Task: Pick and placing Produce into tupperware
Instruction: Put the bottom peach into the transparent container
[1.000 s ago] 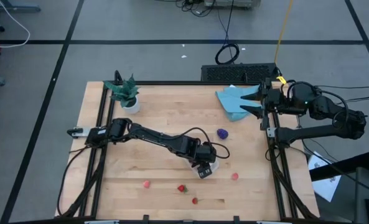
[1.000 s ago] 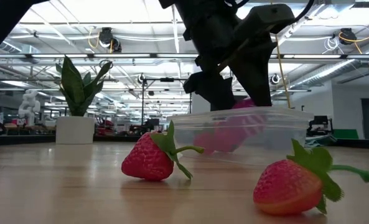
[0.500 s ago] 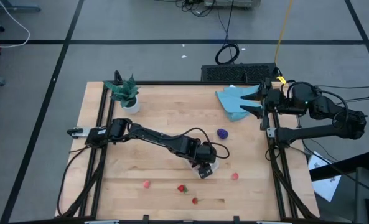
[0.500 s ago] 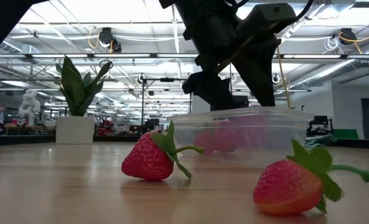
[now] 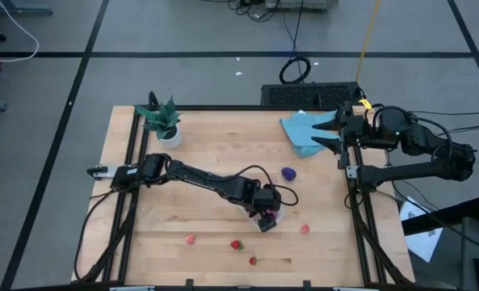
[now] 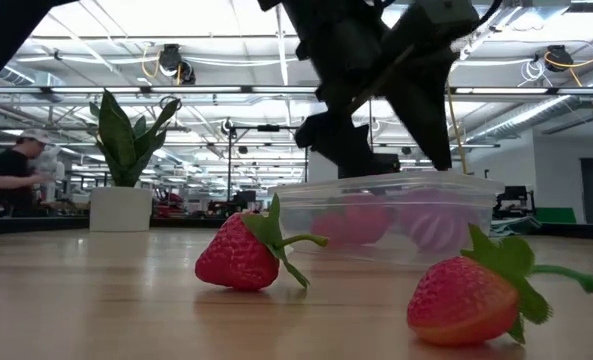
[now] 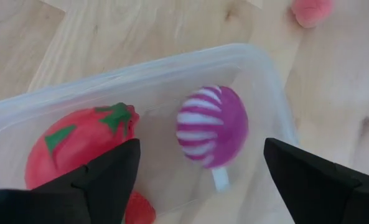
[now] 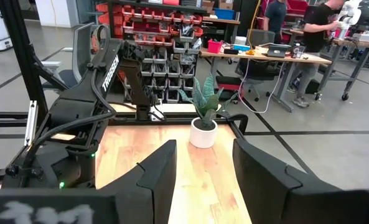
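Fingers of the left gripper point(image 7: 196, 171) stood wide apart directly over the tupperware point(image 7: 268, 81), which sat on the counter point(image 5: 199, 162) a little toward the front edge and right of its middle. Nothing was held between them: the magenta striped piece point(image 7: 210, 126) lay loose on the tub's floor, between the two fingertips in the left wrist view, its pale stub of a stem pointing back toward the gripper, and its long axis ran roughly along the line of that stem. Beside it in the same tub lay the larger red piece point(image 7: 78, 146) with green markings.

Loose produce was left outside the tub. A dark purple piece point(image 5: 288, 173) lay just beyond the tub toward the back edge, a pink berry point(image 5: 304, 229) lay just right of it, and three more small berries point(image 5: 236, 243) were strung along the front edge. All of these lay far nearer the left gripper than the right gripper point(image 5: 329, 132), which hung at the back right corner over a blue cloth point(image 5: 302, 132), its fingers partly apart and empty (so the left arm looked the likelier one for the next pick).

White lettering ran down the far arm in the right wrist view, seemingly a maker's name, but I could not read it with certainty. No label showed on the tub.
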